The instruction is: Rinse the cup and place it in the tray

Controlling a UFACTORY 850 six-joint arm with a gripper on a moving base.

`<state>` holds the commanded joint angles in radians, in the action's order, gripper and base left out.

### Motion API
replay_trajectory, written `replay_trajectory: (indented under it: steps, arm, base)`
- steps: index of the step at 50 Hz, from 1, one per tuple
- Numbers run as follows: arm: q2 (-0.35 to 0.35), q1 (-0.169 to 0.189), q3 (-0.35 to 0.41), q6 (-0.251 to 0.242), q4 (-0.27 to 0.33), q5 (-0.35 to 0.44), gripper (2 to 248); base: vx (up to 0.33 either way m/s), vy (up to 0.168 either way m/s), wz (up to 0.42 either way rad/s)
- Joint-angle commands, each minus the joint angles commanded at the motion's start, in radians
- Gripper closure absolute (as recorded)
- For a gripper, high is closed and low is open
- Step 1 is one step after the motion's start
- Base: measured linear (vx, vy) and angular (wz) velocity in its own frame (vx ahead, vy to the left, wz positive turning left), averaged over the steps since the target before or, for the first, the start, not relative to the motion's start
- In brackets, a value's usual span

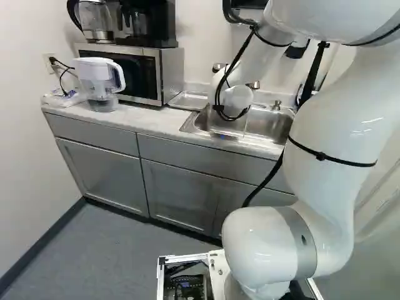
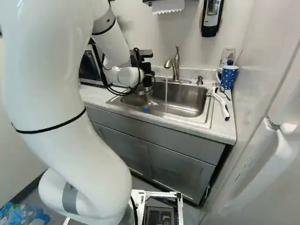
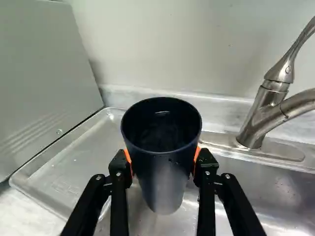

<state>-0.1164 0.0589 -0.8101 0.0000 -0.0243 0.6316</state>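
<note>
Claw: closed around the dark cup, orange pads against opposite sides; the claw point(image 2: 148, 80) reaches over the sink
Cup point(image 3: 165, 182): held mouth up, above the sink and near the tray
Tray point(image 3: 74, 169): metal, flat on the surface point(image 1: 147, 123), between microwave point(image 1: 164, 78) and sink
Sink point(image 2: 180, 97): steel basin set into the surface
Faucet point(image 2: 176, 64): behind the basin, a thin stream of water falling from its spout
Pitcher point(image 1: 100, 80): on the surface, just beside the microwave
Coffee maker point(image 1: 150, 25): on top of the microwave
Blue mug point(image 2: 228, 77): right of the sink in the right base view
Brush point(image 2: 220, 103): beside the basin, near the mug
</note>
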Motion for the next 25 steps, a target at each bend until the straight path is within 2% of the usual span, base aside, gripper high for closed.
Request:
replay_trajectory:
  steps: [25]
  arm:
    - [0.041,0.000,-0.013,0.000,0.000,-0.048,125]
  base:
    - [0.000,0.000,0.000]
